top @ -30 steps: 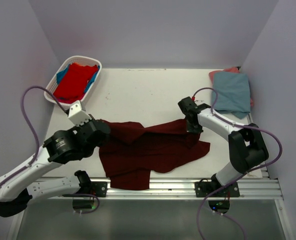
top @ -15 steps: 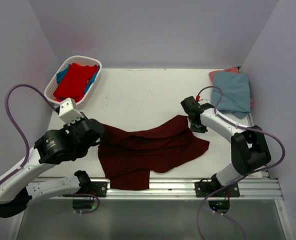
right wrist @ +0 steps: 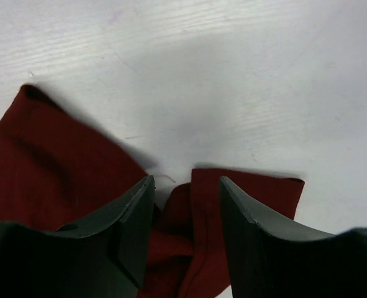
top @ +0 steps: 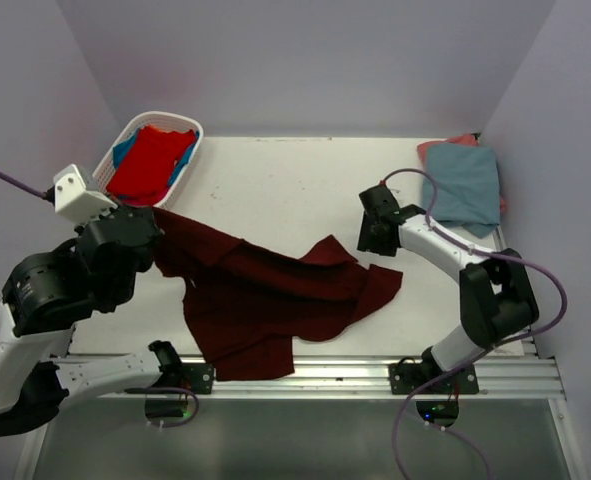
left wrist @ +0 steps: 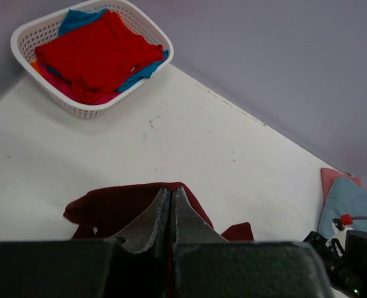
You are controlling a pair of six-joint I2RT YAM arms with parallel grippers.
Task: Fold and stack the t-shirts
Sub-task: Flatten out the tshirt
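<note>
the left jaws are staying clamped on an edge of the dark maroon t-shirt (top: 265, 295), and they are hauling it up and leftward across the table (top: 275, 190). the right jaws are now closing again over its far corner, having just released it, so the spreading pull is probably continuing. the white basket (left wrist: 77, 110) at far left is holding a red t-shirt (top: 153, 160) over a blue t-shirt (left wrist: 77, 18). at far right a grey-blue t-shirt (top: 462, 185) is lying folded on a salmon pink t-shirt (top: 455, 141).
</note>
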